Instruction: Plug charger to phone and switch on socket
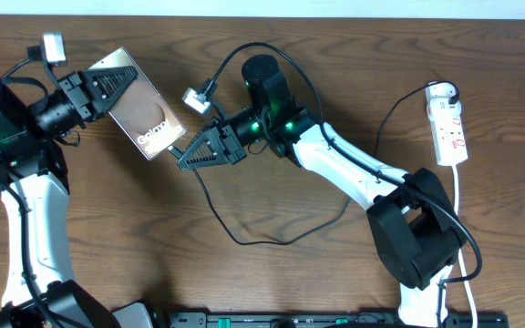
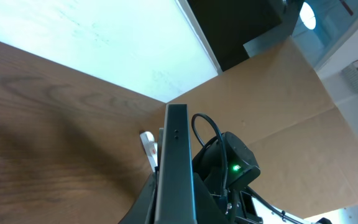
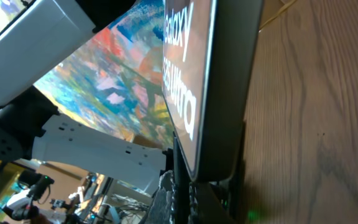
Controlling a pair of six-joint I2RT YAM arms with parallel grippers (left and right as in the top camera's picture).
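The phone (image 1: 146, 117) is held tilted above the table, its brown screen with white "Galaxy" lettering facing up. My left gripper (image 1: 117, 84) is shut on its upper end; the left wrist view shows its dark edge (image 2: 176, 149) between the jaws. My right gripper (image 1: 181, 159) is shut on the charger tip, right at the phone's lower end (image 3: 219, 143). The thin black charger (image 1: 244, 241) loops across the table toward the socket (image 1: 449, 128), a white power strip at the far right. I cannot tell whether the tip is in the phone's port.
The socket's white cord (image 1: 461, 228) runs down the right side past the right arm's base (image 1: 417, 237). The left arm (image 1: 35, 219) stands along the left edge. A black bar (image 1: 335, 319) lies along the front edge.
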